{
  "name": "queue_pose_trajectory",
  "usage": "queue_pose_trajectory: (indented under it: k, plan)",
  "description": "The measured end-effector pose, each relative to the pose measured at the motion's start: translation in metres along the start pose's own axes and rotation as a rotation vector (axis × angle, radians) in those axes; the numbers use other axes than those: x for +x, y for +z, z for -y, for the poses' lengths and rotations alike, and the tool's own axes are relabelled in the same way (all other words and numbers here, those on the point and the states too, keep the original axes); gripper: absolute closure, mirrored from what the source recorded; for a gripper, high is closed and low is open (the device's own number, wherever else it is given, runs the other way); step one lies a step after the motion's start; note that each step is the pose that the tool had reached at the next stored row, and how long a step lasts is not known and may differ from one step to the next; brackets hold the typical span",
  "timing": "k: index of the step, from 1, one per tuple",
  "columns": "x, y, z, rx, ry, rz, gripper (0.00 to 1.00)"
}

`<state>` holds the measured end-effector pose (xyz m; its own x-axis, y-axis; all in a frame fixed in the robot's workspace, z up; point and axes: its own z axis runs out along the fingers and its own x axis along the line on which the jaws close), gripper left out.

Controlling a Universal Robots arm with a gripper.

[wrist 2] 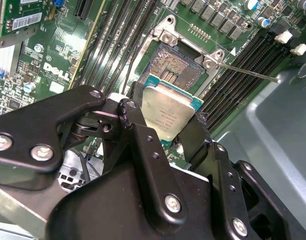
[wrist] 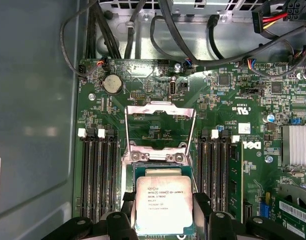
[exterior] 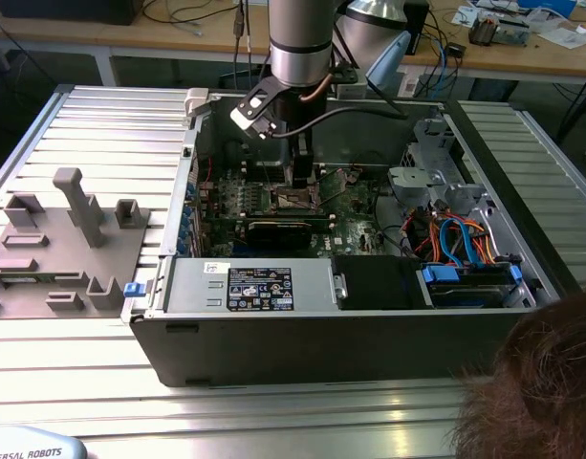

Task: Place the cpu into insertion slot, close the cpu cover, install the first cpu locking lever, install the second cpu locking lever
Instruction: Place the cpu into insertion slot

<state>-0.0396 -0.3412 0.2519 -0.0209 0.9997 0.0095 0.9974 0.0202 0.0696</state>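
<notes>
Motherboard (wrist: 222, 102), one cpu (wrist: 164, 205) in hand (wrist: 164, 200), one cpu cover (wrist: 160, 110) raised

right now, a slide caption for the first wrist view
The pincer grips the cpu next to the swung-open cpu cover, memory slots on either side

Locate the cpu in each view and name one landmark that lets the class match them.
Exterior view: too small to make out; the gripper hangs over the motherboard's middle.
Second wrist view: the cpu lies between the gripper's fingers, near the insertion slot.
First wrist view: the cpu, gripped, before the raised cpu cover.
Shared landmark: the insertion slot.
</notes>
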Motion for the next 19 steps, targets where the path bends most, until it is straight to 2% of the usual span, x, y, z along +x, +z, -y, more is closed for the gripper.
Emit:
queue_pose_trajectory:
  k: [19]
  plan:
    - [0.0, 0.0031, 0.0002, -0.0001, 0.011, 0.0008, 0.46]
